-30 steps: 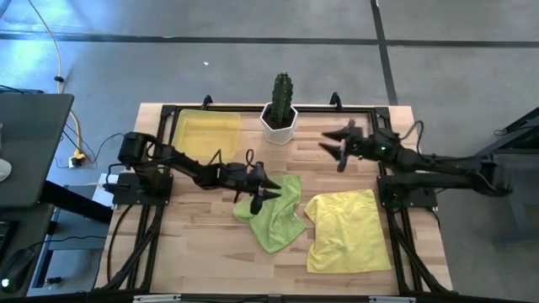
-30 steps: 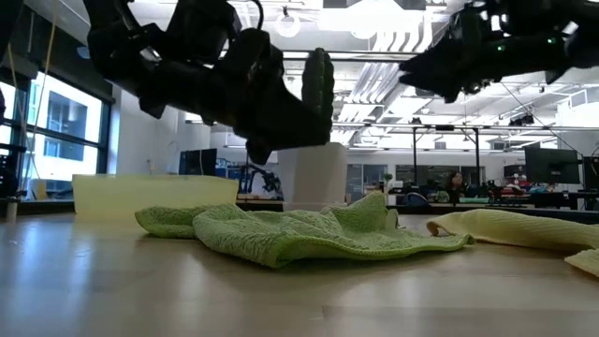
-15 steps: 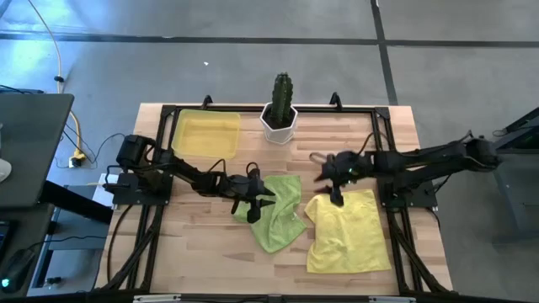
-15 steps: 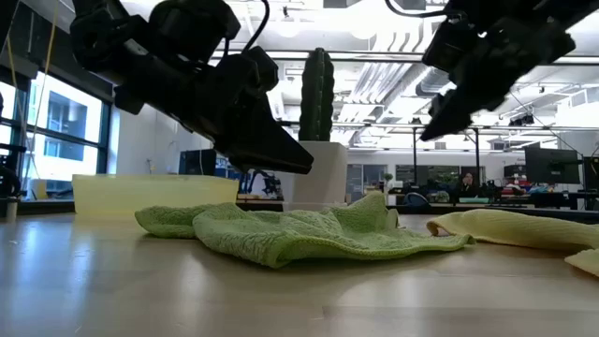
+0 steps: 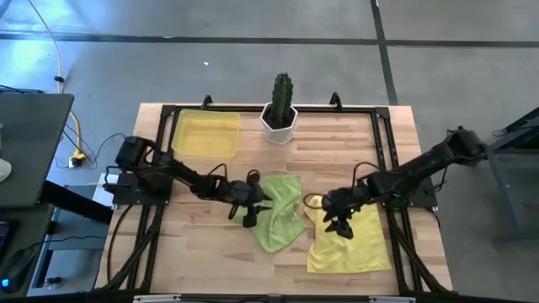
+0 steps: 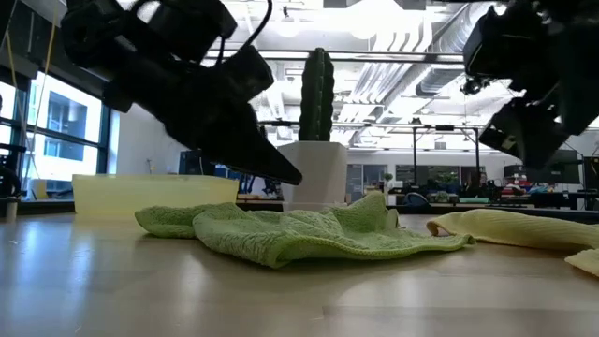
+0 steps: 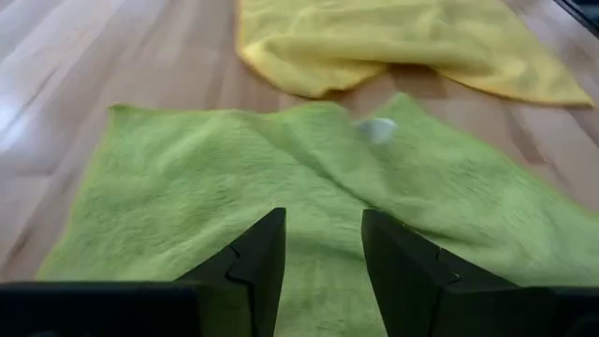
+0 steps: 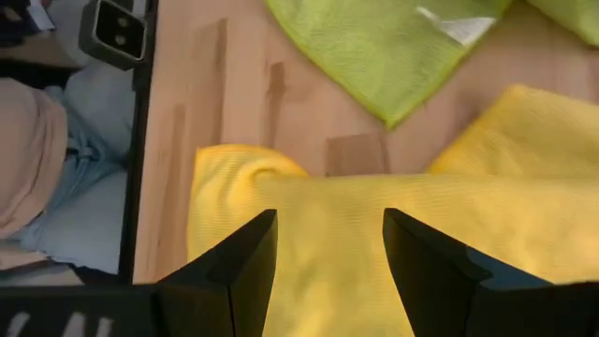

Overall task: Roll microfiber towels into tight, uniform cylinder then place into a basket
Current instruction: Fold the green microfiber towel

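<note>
Table (image 5: 202, 244): towels (image 5: 278, 220) under open hands (image 5: 251, 212)

Overhead view faces straight down on the counter (image 5: 210, 244); low view looks level across it; wrist views look close. All share the green towel (image 5: 282, 220).

Lime green towel (image 5: 280, 220) and pale yellow towel (image 5: 354, 240) are lying on a light, striped-grain wooden table (image 5: 202, 244). A translucent yellow basket (image 5: 206, 133) is sitting near a white pot (image 5: 278, 126) holding a dark green cactus (image 5: 281, 91). Both arms are showing black.
</note>
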`<move>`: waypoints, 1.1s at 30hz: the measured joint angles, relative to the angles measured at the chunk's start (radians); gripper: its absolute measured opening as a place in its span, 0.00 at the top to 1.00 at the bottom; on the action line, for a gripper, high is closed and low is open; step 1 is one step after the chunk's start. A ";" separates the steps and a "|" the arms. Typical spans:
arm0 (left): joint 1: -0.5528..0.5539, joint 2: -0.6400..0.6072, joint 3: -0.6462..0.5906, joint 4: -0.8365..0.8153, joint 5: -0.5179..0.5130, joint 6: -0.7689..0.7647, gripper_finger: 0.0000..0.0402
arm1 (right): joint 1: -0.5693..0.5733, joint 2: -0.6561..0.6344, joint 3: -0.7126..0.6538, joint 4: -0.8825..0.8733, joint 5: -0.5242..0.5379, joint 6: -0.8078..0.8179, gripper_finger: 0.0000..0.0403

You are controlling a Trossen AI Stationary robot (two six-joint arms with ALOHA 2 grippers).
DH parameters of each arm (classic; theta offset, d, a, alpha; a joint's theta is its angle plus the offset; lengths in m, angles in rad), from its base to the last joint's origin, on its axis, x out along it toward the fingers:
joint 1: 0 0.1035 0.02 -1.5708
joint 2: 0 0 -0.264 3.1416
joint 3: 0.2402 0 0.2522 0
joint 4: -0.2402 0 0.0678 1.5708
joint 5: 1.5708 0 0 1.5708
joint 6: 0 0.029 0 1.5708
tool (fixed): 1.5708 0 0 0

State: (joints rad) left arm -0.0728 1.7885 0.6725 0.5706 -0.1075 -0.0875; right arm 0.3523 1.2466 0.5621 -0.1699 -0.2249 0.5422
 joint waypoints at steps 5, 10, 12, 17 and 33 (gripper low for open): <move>-0.044 0.000 0.004 -0.003 -0.078 0.089 0.67 | 0.051 0.037 0.000 0.092 0.047 0.000 0.53; -0.063 -0.001 0.004 -0.030 -0.087 0.084 0.67 | 0.070 0.051 0.000 0.133 0.060 0.000 0.53; -0.070 -0.001 0.004 -0.051 -0.085 0.048 0.67 | 0.072 0.051 0.000 0.134 0.060 0.000 0.53; -0.082 0.013 0.005 -0.110 -0.085 -0.074 0.67 | 0.074 0.051 0.000 0.135 0.067 -0.026 0.53; -0.032 0.228 0.266 -0.262 -0.184 -0.142 0.67 | 0.070 0.050 0.000 0.155 0.683 -0.203 0.53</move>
State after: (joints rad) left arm -0.1051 2.0166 0.9380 0.3090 -0.2913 -0.2294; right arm 0.4227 1.2968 0.5621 -0.0152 0.4580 0.3390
